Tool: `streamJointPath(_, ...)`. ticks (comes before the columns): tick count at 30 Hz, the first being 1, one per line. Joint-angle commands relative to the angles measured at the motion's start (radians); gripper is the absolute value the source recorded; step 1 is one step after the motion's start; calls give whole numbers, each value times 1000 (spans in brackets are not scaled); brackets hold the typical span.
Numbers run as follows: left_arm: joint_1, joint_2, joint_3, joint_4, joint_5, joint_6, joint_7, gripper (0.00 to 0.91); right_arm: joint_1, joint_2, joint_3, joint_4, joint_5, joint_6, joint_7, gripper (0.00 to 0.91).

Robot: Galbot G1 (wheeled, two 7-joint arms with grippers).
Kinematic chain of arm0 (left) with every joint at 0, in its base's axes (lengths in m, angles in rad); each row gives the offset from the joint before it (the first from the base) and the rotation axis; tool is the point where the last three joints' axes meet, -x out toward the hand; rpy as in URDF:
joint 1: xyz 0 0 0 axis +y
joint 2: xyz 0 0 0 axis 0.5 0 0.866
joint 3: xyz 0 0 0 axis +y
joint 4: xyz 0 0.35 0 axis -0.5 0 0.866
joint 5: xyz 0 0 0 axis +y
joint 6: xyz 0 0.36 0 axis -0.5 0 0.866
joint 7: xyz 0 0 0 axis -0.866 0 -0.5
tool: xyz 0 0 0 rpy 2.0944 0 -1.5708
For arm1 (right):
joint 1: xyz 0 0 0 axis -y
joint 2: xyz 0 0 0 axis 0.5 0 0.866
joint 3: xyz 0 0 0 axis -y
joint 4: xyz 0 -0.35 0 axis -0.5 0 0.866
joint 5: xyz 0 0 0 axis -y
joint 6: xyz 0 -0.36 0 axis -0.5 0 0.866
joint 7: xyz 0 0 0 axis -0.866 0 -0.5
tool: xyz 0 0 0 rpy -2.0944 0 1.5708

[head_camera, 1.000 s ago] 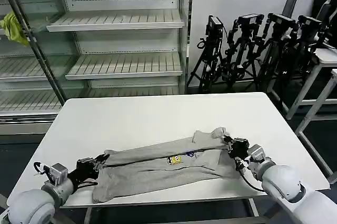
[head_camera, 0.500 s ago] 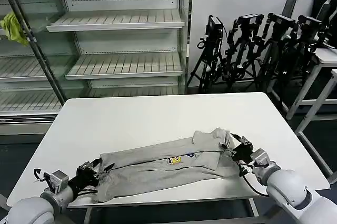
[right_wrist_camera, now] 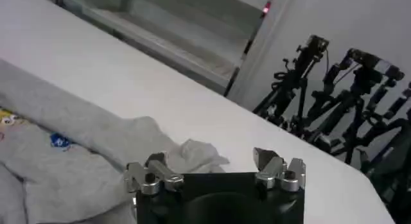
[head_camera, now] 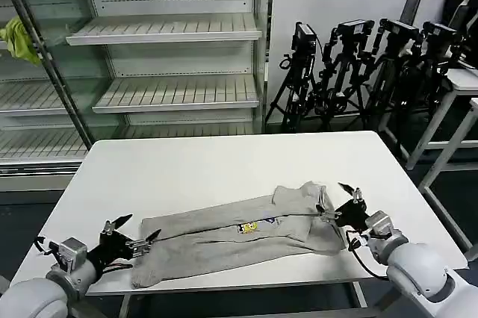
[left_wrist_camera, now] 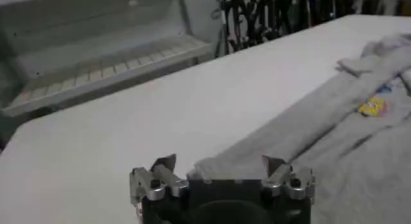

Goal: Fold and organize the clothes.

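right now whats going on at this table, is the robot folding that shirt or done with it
A light grey shirt with a small cartoon print lies folded lengthwise into a long strip on the white table. The left gripper sits at the strip's left end and the right gripper at its right end, by the bunched sleeve. Both are open and hold nothing, so a fold looks just finished, though the strip could take another fold.

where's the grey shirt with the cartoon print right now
In the head view the grey shirt lies folded lengthwise along the white table's near edge, between the open left hand and open right hand.
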Motion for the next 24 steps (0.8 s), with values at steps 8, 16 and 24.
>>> streamJointPath(8, -37, -130, 23, 37, -287, 122, -115, 907, -105, 6, 203, 118, 10, 23, 4, 907)
streamJointPath(16, -18, -146, 47, 52, -261, 121, -104, 907, -146, 27, 212, 140, -8, 38, 3, 907)
streamJointPath(24, -16, -170, 49, 53, -235, 121, -91, 907, -146, 45, 195, 136, -16, 40, 4, 907)
